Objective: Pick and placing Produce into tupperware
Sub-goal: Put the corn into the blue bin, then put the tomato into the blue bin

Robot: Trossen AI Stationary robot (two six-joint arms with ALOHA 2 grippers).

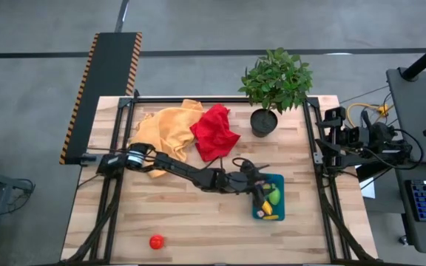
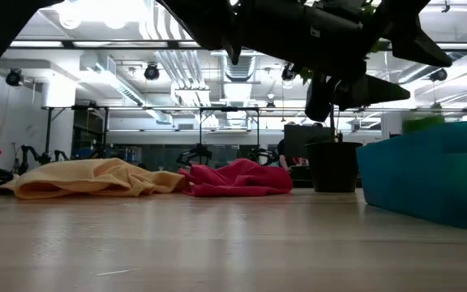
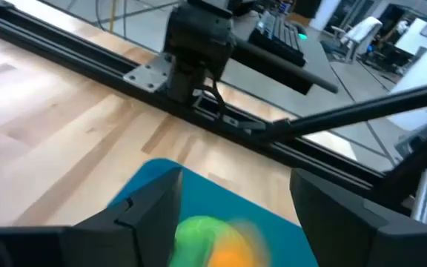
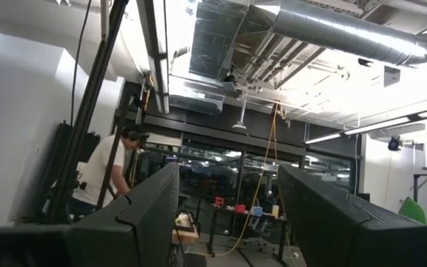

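Fingers (image 3: 154, 215) of left gripper (image 1: 259, 193) spread apart over tupperware (image 1: 279, 179), nothing held. Green piece (image 3: 199, 231) lying between them, inside container. Red tomato (image 1: 156, 241) well apart on bench (image 1: 198, 222). Right gripper (image 4: 228, 222) parked aside, fingers parted.

Teal-blue tupperware (image 1: 278, 179) w/ green piece (image 1: 274, 196) & yellow banana (image 1: 268, 215) inside. Red tomato (image 1: 156, 241), red cloth (image 1: 214, 132), orange-yellow cloth (image 1: 163, 131), black pot (image 1: 263, 123), light wood table (image 1: 198, 222).
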